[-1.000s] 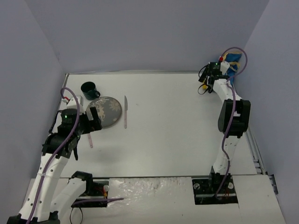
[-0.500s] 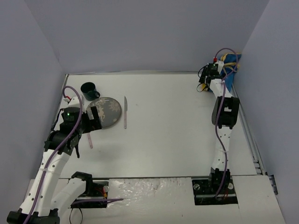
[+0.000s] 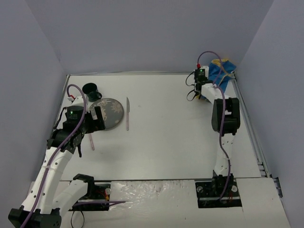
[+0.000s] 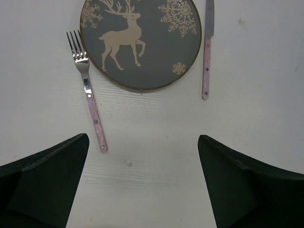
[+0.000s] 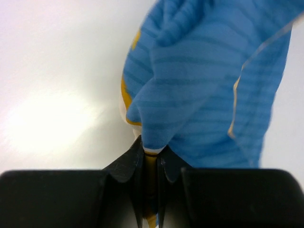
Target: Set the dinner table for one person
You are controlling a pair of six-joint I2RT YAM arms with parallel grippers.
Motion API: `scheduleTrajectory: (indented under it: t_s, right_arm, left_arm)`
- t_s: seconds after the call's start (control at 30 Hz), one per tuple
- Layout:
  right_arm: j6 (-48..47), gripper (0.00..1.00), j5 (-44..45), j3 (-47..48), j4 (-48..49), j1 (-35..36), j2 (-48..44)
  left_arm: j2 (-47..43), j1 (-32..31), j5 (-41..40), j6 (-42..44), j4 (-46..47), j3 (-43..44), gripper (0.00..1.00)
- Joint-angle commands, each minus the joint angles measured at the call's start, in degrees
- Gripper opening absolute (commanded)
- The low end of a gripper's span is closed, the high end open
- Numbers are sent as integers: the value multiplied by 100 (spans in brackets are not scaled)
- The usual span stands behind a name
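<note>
On the white dinner table [image 3: 166, 137] a grey reindeer plate [image 4: 140, 42] lies at the left. A pink-handled fork [image 4: 89, 95] is on its left and a pink-handled knife [image 4: 207, 52] on its right. My left gripper [image 4: 142, 142] hovers open over bare tabletop just near of the plate, holding nothing. In the far right corner lies a crumpled blue cloth [image 3: 221, 71] with yellow trim. My right gripper [image 5: 150, 154] is shut on the edge of that blue cloth [image 5: 204, 80].
A dark green mug [image 3: 91, 90] stands behind the plate at the far left. Grey walls close in the table at the back and both sides. The right arm's elbow [image 3: 223, 116] rises over the right side of the table.
The right gripper has shut on the blue cloth and moved left, dragging the cloth out from the corner. The left gripper has stayed open, shifting only slightly.
</note>
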Motion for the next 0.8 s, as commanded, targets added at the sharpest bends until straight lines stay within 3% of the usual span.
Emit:
scheduleTrajectory:
  t_s: [0.0, 0.17, 0.27, 0.37, 0.47, 0.63, 0.77]
  right_arm:
    - [371, 6, 455, -1122, -45, 1285, -1856]
    - [1088, 12, 563, -2551, -203, 2436, -2504]
    - [1275, 22, 337, -2709, -237, 3095, -2391]
    - [1208, 45, 173, -2427, -378, 3497, -2140]
    - [1109, 75, -195, -2036, -597, 3699, -2223]
    - [1299, 100, -417, -1833, -925, 3622, -3091]
    - [1814, 100, -56, -2422, -1083, 2746, -3968]
  left_arm:
    - [79, -42, 196, 162, 463, 476, 97]
    - [96, -239, 240, 245, 577, 469, 97]
    - [128, -346, 273, 246, 659, 403, 97]
    - [212, -445, 274, 263, 723, 379, 97]
    - [412, -591, 454, 304, 821, 434, 97]
    - [973, -1039, 519, 291, 1143, 738, 97]
    - [1935, -2027, 59, 385, 1479, 1240, 97]
